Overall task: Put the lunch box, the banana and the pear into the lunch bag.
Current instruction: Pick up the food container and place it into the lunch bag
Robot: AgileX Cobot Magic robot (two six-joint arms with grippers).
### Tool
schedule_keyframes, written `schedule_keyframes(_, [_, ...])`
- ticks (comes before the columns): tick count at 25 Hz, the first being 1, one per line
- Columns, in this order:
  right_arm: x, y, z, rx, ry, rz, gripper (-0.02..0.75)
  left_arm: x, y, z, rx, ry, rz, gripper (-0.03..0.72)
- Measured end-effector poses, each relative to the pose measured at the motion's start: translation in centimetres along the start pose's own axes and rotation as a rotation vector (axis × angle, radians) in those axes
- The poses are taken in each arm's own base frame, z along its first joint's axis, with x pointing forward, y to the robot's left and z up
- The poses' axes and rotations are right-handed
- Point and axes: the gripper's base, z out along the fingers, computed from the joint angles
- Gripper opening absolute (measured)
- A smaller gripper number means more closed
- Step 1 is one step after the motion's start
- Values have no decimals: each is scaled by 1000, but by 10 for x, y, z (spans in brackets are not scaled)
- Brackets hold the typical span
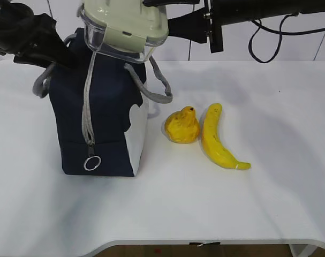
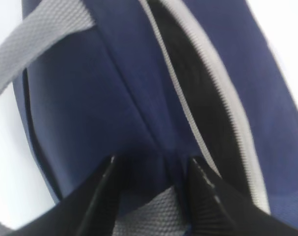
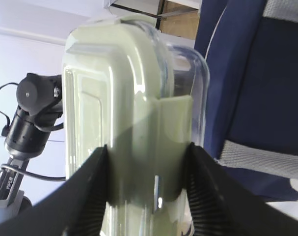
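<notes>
With the right jaws (image 3: 146, 191) clamped on the box (image 1: 125, 27) above the bag (image 1: 98, 123) mouth and the left jaws (image 2: 151, 191) pinching the bag's rim, pear (image 1: 182, 126) and banana (image 1: 218, 138) lay unpacked on the table (image 1: 232, 203).

Navy fabric lunch bag (image 1: 98, 115), white panel, grey zipper | sage-lidded clear plastic box (image 1: 125, 27) | yellow-orange pear (image 1: 182, 126) | yellow curved banana (image 1: 217, 139)
</notes>
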Motion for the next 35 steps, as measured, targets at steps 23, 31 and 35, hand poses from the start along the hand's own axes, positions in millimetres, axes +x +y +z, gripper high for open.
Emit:
schedule_keyframes(23, [-4, -66, 22, 227, 7, -8, 365, -9, -33, -38, 84, -142, 118, 13])
schedule_keyframes(31, [-6, -86, 29, 239, -14, 42, 365, -6, -40, -23, 120, -95, 151, 13])
schedule_keyframes(35, [-8, -84, 29, 226, -33, 51, 365, -5, -52, -4, 144, -73, 179, 13])
